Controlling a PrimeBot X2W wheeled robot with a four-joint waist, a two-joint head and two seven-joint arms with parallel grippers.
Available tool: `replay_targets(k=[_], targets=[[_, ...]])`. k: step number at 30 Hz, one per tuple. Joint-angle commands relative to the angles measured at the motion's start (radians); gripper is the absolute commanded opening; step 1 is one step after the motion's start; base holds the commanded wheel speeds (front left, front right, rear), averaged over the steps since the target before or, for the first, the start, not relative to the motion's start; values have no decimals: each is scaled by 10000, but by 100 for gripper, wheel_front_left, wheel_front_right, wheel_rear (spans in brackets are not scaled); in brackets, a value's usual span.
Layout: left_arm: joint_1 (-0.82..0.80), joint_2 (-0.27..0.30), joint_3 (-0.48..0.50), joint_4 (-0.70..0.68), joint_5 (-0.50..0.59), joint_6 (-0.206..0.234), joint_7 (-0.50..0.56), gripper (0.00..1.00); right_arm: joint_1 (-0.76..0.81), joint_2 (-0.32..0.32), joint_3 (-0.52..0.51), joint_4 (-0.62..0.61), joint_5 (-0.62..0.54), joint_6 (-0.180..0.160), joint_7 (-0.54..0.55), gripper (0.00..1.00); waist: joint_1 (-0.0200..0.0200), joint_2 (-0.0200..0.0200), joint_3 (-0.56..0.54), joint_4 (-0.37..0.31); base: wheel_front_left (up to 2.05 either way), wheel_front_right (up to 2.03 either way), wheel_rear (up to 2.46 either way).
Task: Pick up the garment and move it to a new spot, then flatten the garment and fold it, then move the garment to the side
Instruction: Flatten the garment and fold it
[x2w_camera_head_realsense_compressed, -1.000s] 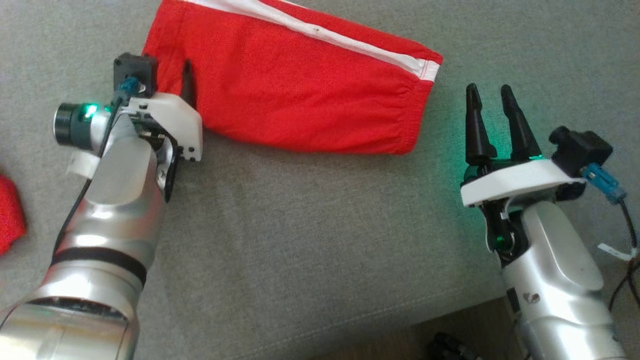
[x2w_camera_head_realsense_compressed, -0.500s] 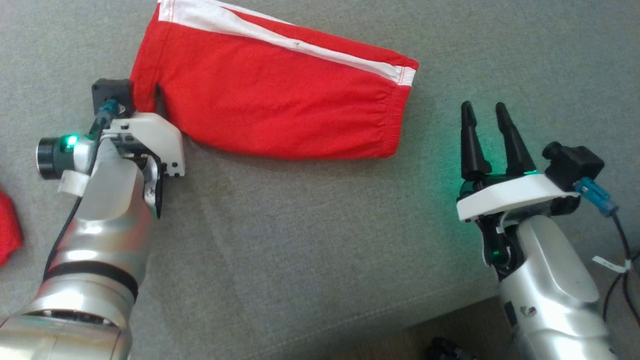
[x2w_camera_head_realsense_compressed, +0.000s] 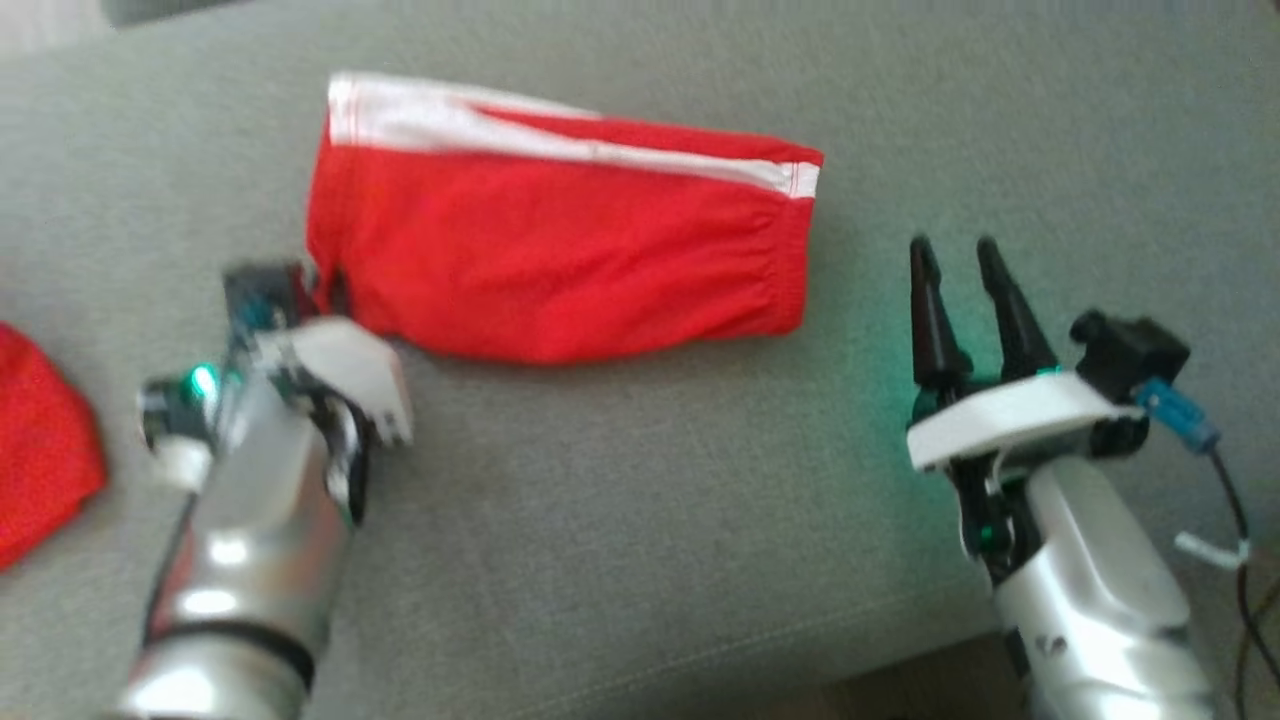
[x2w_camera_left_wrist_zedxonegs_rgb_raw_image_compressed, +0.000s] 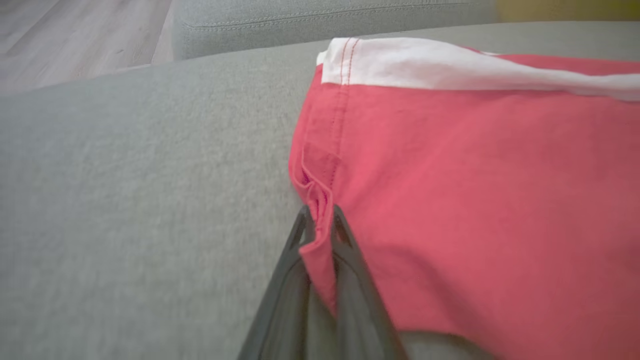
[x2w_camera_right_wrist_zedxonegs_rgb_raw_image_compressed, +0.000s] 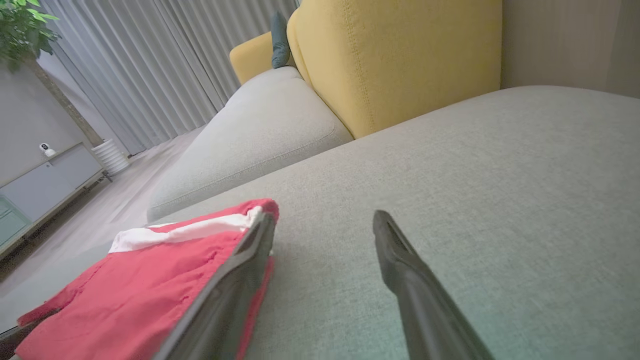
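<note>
As we judge it, the step in hand is a move of the garment, and the grasp for it is in place. Our left gripper (x2w_camera_left_wrist_zedxonegs_rgb_raw_image_compressed: 319, 222) has its jaws clenched on one corner of the garment (x2w_camera_head_realsense_compressed: 560, 260), with a ridge of cloth pinched up between the two dark fingers (x2w_camera_left_wrist_zedxonegs_rgb_raw_image_compressed: 350, 260). The garment lies flat on the grey sofa seat (x2w_camera_head_realsense_compressed: 620, 520), about midway across it and well back from its front edge. Our right gripper (x2w_camera_head_realsense_compressed: 952, 255) hovers over the seat nearer that front edge, jaws released and holding nothing.

The garment looks tidy and doubled over. We cannot settle whether this is the first shift to a new spot or the last setting aside, though the neat shape leans toward the last.

The next move calls for a low, slow pull along the seat. One pinched corner carries the whole piece, and a high lift would likely let the layers hang and fall open.

The cloth is soft, matte and red, a long rectangle with a white band (x2w_camera_head_realsense_compressed: 430, 120) on the side toward the seat's back. It has a stitched hem at the pinched end and a gathered edge (x2w_camera_head_realsense_compressed: 785, 260) at the other. The seat is coarse woven upholstery, which may grip the cloth and wrinkle it. A second red piece (x2w_camera_head_realsense_compressed: 40, 440) lies at the seat's left side.
</note>
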Motion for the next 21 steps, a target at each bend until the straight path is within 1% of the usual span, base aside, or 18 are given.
replay_targets(k=[1, 7, 11, 12, 13, 14, 18, 21], targets=[[396, 202, 230, -439, 56, 89, 28, 0, 243, 64, 145, -148, -87, 65, -93, 100, 1, 0, -509, 389, 0, 0, 0], [2348, -100, 521, -2314, -115, 319, 26, 0, 818, 64, 162, 194, -129, 65, -93, 100, 1, 0, -1324, 1322, 0, 0, 0], [3334, -223, 394, -3394, -24, 516, 25, 0, 999, 64, 207, 331, -153, 65, -93, 100, 1, 0, -1430, 1961, 0, 0, 0], [3505, -239, 369, -3626, -21, 605, 25, 26, 971, 64, 256, 410, -124, 65, -93, 100, 1, 0, -1401, 2078, 0, 0, 0], [3642, -251, 343, -3881, -15, 704, 25, 93, 898, 64, 303, 489, -78, 65, -93, 100, 1, 0, -1385, 2203, 0, 0, 0], [3777, -259, 299, -4092, -56, 760, 25, 100, 798, 64, 366, 578, -23, 65, -93, 100, 1, 0, -1350, 2317, 0, 0, 0], [4080, -267, -397, -4770, -513, 859, 25, 100, 273, 64, 548, 824, 275, 65, -93, 100, 1, 0, -1169, 2796, 0, 0, 0], [4163, -268, -839, -5098, -687, 982, 25, 100, -7, 64, 527, 1225, 215, 65, -93, 100, 1, 0, -1086, 3103, 0, 0, 0]])
